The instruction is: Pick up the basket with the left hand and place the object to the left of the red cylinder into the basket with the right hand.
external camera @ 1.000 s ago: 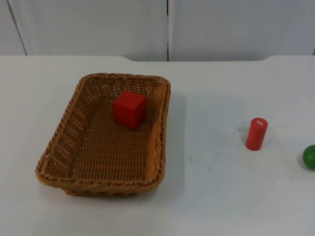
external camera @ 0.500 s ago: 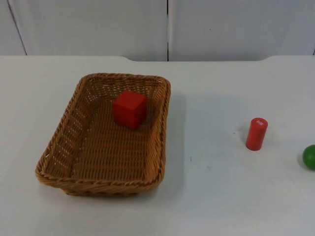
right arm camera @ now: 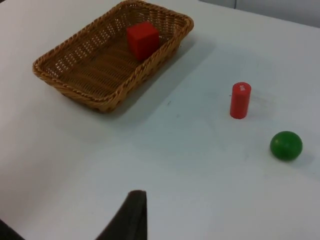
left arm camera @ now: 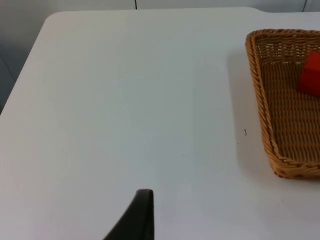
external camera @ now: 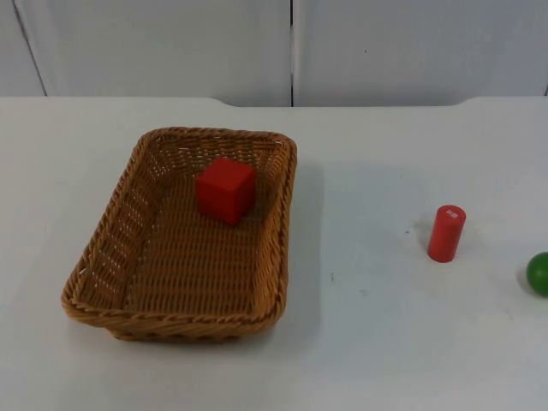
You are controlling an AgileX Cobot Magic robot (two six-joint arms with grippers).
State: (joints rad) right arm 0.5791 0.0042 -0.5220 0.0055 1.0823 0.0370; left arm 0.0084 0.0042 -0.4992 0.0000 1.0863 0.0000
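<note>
A brown wicker basket rests on the white table, left of centre. A red cube lies inside it, near its far end. A red cylinder stands upright to the right of the basket. My left gripper hangs above bare table, well off the basket's side, where the cube shows at the edge. My right gripper hovers high over the table, away from the basket, the cube and the cylinder. Both arms wait.
A green ball lies right of the cylinder at the table's right side, and also appears near the cylinder as the ball. The grey partition wall closes the table's far edge. White table spreads between basket and cylinder.
</note>
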